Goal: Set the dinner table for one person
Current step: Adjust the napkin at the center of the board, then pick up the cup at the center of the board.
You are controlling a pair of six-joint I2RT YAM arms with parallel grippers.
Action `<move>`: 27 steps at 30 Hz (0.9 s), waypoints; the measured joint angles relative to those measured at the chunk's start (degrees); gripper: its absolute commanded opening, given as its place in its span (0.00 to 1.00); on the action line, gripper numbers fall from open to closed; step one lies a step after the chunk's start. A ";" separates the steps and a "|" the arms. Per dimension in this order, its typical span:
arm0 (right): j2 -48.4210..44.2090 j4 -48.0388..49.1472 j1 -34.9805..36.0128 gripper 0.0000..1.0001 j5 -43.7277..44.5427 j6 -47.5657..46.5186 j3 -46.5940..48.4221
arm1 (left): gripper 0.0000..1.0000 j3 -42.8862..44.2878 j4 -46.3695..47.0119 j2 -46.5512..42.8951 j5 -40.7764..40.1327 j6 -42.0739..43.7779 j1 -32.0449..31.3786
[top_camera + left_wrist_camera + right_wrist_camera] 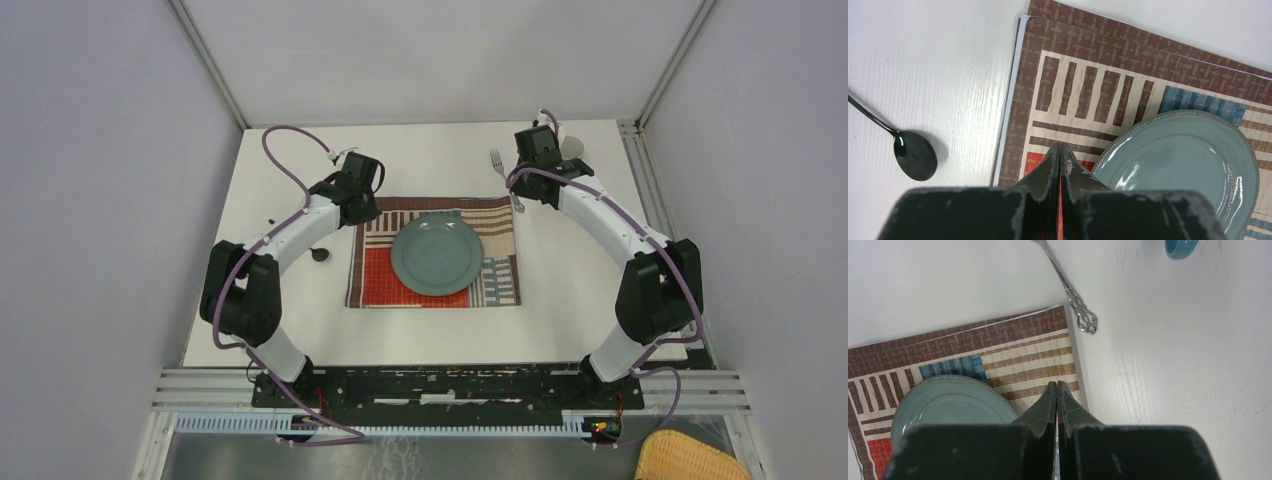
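The white table (pixel 300 330) fills the space in front of both arms. At its middle lies a striped patchwork placemat (pixel 375 285) with a teal plate (pixel 435 255) on it. Both grippers are clenched on nothing: the left gripper (pixel 1061 147) hangs over the placemat's left part, and the right gripper (pixel 1056 385) hangs over its far right part. A silver fork (pixel 1078 310) lies on the bare table just beyond the placemat's far right corner. Its ornate handle end is just beside that corner, and its long axis slants away to the far left, tines farthest. It is beyond the right gripper and slightly to its right, so the right arm is much the nearer. A black spoon (pixel 915 155) lies left of the placemat, bowl toward it, its handle running off left; the left arm is nearer. A small blue cup (pixel 1180 246) sits farther off, far right. Either piece would call for opened jaws set across its handle. No brand, label or writing can be read.
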 measured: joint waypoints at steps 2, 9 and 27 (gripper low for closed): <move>0.00 -0.04 -0.17 0.00 0.17 -0.04 0.00 | 0.05 0.00 0.00 0.02 0.37 -0.02 0.17; 2.93 -1.16 -3.85 0.45 0.94 0.63 2.08 | 0.05 -0.13 0.13 -0.09 1.01 -0.02 0.20; 13.92 -7.10 -13.86 0.50 2.60 -0.24 23.67 | 0.10 -0.98 1.64 -2.95 2.47 0.04 1.60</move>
